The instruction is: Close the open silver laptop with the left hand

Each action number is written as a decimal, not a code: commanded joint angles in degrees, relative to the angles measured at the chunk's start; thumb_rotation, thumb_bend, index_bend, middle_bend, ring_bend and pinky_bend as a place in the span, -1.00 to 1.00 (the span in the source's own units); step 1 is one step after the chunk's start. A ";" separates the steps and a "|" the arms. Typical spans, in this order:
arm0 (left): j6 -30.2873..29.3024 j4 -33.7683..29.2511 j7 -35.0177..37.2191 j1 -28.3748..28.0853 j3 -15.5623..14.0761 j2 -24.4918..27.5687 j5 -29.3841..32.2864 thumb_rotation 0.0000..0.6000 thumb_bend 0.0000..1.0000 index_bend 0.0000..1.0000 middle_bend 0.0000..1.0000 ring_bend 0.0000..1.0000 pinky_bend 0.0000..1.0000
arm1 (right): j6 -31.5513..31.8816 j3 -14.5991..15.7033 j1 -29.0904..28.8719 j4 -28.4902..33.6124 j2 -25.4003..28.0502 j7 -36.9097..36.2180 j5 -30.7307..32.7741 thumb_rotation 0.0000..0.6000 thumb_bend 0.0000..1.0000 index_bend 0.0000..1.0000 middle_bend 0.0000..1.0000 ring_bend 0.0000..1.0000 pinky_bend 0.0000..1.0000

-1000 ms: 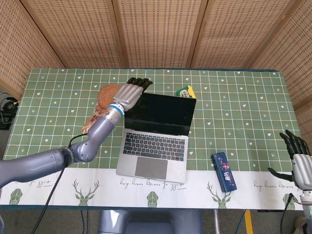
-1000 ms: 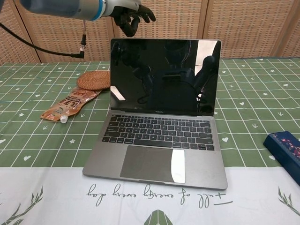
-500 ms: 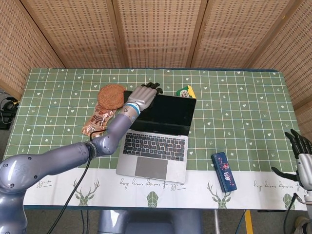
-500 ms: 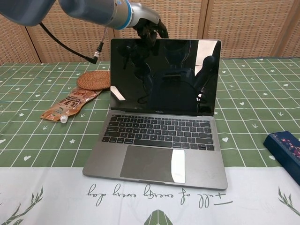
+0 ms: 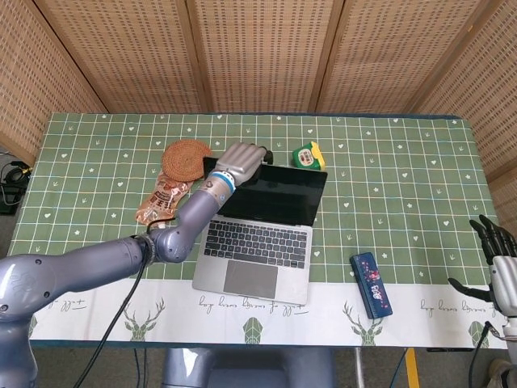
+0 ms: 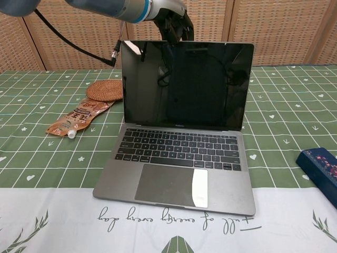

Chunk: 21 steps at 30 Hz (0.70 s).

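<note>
Green gridded cloth covers the table (image 5: 97,162) — the silver laptop (image 5: 258,234) stands open at its middle. Behind the lid's top-left edge, the left hand (image 5: 241,158) curls its fingers over it, so the screen lies toward the robot. The right hand (image 5: 497,263), fingers spread, hangs far off.

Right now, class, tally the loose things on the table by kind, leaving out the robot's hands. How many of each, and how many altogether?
Laptop: 1
Woven coaster: 1
Snack pouch: 1
Blue case: 1
Small green and yellow item, too small to identify: 1
Total: 5
</note>
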State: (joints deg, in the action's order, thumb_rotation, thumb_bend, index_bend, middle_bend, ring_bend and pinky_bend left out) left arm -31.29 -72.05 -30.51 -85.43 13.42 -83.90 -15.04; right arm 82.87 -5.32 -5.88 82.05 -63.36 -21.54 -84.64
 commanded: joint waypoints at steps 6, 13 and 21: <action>-0.39 -13.31 2.87 1.92 -1.43 8.42 -4.57 1.00 1.00 -0.26 -0.46 -0.49 -0.41 | 0.57 0.24 0.15 0.57 0.21 0.27 -0.79 1.00 -0.81 -1.00 -1.00 -1.00 -1.00; -1.48 -24.74 4.82 4.29 -4.16 13.98 -9.07 1.00 1.00 -0.25 -0.46 -0.49 -0.41 | 0.95 0.61 0.20 1.10 0.23 0.67 -1.68 1.00 -0.81 -1.00 -1.00 -1.00 -1.00; -1.61 -33.99 8.88 8.30 -6.59 17.03 -14.76 1.00 1.00 -0.25 -0.46 -0.49 -0.41 | 1.49 1.02 0.27 1.77 0.26 1.45 -2.67 1.00 -0.81 -1.00 -1.00 -1.00 -1.00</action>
State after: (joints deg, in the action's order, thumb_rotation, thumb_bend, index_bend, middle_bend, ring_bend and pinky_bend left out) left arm -32.67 -104.19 -22.95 -78.51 7.79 -67.81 -27.92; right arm 84.34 -4.32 -5.62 83.81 -63.12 -20.11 -87.29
